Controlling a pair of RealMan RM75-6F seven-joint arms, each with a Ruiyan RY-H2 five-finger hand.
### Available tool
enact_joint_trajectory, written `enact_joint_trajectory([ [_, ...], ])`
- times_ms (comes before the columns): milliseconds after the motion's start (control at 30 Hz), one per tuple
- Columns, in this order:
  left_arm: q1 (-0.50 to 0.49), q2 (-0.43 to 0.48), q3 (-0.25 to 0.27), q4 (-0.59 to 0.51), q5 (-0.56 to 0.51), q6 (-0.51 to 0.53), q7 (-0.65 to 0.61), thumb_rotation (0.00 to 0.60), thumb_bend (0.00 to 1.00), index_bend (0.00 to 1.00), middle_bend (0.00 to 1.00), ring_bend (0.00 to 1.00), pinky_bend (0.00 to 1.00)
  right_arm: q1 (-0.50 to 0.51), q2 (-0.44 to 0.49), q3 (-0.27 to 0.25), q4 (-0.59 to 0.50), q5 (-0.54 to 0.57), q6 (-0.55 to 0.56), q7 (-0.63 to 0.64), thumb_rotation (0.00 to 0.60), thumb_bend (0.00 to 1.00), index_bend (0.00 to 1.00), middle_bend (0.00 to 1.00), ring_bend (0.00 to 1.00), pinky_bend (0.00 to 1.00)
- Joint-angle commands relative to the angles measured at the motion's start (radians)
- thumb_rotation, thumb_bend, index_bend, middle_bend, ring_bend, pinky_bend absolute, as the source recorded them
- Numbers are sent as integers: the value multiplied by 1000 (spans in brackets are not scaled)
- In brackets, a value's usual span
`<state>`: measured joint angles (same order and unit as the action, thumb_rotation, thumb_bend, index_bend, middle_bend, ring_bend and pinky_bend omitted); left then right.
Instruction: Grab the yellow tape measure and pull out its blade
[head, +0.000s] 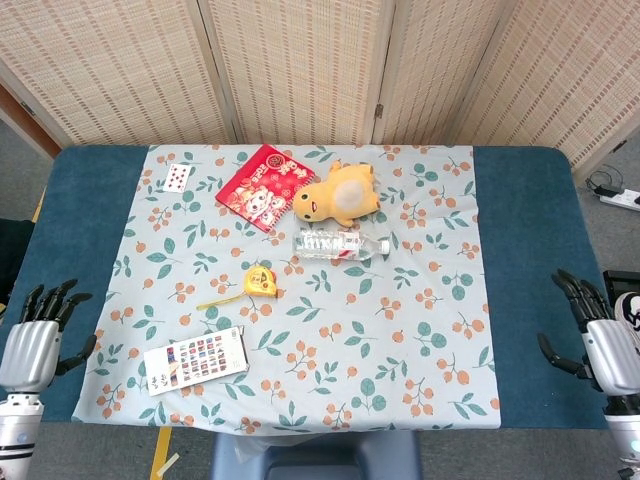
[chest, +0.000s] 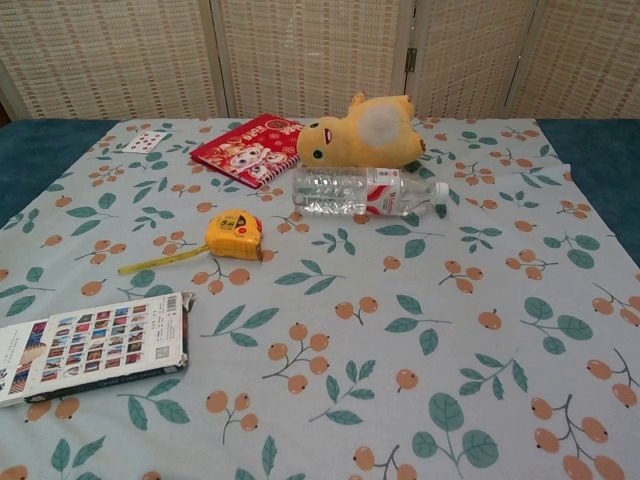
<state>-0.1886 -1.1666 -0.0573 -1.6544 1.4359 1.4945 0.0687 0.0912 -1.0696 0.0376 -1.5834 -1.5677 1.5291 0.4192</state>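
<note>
The yellow tape measure (head: 260, 281) (chest: 234, 235) lies on the floral cloth left of centre. A short length of its yellow blade (head: 218, 299) (chest: 158, 261) is out, pointing left toward the front. My left hand (head: 34, 340) hovers at the table's front left edge, fingers spread, holding nothing. At the front right edge my right hand (head: 600, 343) is likewise spread and empty. Both hands are far from the tape measure. Neither hand shows in the chest view.
A clear water bottle (head: 340, 244) lies behind the tape measure, with a yellow plush toy (head: 337, 196) and a red booklet (head: 264, 187) further back. A picture card box (head: 194, 359) sits front left. A playing card (head: 177, 177) lies at the back left.
</note>
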Motion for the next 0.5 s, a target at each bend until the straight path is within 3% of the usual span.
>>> enact_joint_trajectory([
  [33,-37,-6,-18,-17,16,-39,20,600,392,277,147,157,0,-3,5,4,-10,1,5,-5,600,454,94,61,104,0],
  [333,-184,-62,-74,-13,13,-216,73,600,392,260,147,158,0,-3,11,7,-16,-1,1,-7,600,455,94,61,106,0],
  [500,-329,-158,-121,55,-70,-413,153,600,390,183,138,142,0,-2,20,11,-23,3,-4,-9,600,454,94,61,107,0],
])
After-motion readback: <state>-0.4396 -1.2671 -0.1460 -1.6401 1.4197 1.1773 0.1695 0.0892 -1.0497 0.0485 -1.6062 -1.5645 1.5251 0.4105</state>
